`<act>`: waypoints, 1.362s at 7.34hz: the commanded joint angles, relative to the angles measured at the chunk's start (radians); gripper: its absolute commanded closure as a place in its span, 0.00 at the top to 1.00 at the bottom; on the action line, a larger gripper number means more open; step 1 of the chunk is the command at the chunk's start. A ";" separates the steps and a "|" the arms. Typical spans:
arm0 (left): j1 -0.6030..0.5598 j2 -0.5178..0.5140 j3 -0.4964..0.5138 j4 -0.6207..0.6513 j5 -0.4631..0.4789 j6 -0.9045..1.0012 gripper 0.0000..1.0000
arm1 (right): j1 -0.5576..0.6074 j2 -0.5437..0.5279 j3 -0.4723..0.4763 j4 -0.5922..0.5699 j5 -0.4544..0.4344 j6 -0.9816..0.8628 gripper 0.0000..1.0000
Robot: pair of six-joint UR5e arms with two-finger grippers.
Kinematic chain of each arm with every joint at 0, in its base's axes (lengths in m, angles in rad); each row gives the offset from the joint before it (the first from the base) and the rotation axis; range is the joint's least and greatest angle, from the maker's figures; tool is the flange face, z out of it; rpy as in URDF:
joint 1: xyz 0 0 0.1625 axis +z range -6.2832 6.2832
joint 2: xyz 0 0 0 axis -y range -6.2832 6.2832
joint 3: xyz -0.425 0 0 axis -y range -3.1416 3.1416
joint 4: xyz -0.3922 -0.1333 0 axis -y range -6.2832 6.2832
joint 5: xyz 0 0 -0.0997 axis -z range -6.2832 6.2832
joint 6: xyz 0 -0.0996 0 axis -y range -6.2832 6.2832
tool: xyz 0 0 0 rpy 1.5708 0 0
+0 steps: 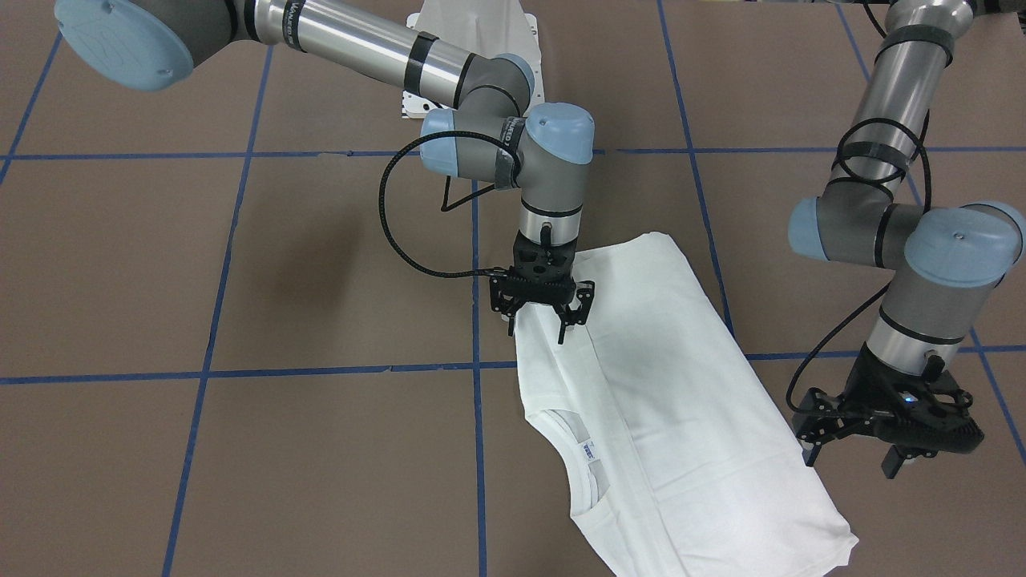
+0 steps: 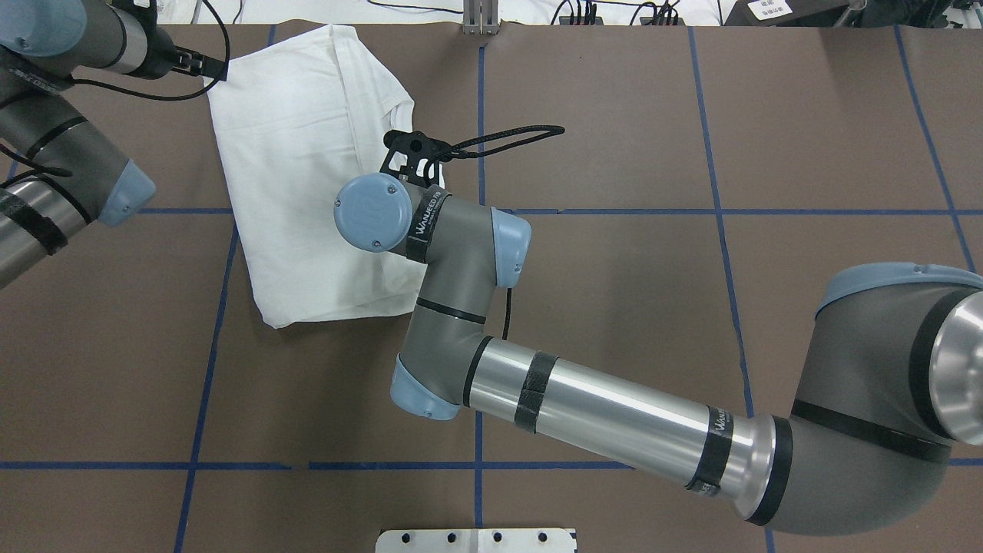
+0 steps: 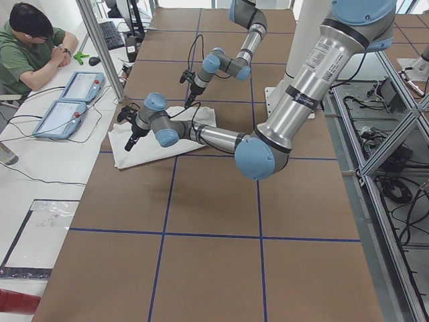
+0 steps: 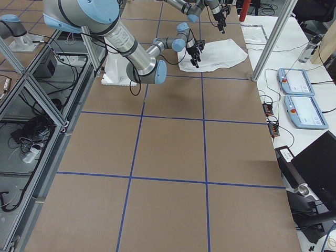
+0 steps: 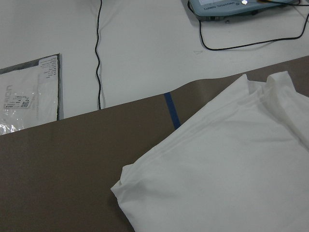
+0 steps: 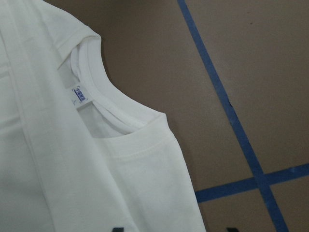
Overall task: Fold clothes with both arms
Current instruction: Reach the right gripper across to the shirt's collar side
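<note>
Right claw (image 1: pixel 537 327) spread wide, empty, over the folded shirt (image 1: pixel 681 385); left claw (image 1: pixel 851 462) spread, empty, just beside it.

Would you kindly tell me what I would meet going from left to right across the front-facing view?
right gripper, at the shirt's left edge → white T-shirt → left gripper
</note>
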 commanded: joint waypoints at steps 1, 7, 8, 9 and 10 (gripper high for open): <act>0.000 0.001 0.000 0.000 0.000 0.000 1.00 | -0.013 0.002 -0.013 -0.009 -0.006 -0.041 0.70; 0.000 0.000 0.000 0.000 0.000 0.000 1.00 | -0.023 -0.014 -0.013 -0.007 -0.006 -0.044 0.62; 0.000 0.000 0.000 0.000 0.002 0.000 1.00 | -0.023 -0.019 -0.013 -0.007 -0.006 -0.044 0.62; 0.000 0.001 -0.005 0.000 0.002 -0.002 1.00 | -0.023 -0.022 -0.013 -0.007 -0.006 -0.044 0.62; 0.000 0.002 -0.005 0.000 0.002 -0.002 1.00 | -0.023 -0.024 -0.013 -0.007 -0.006 -0.043 0.62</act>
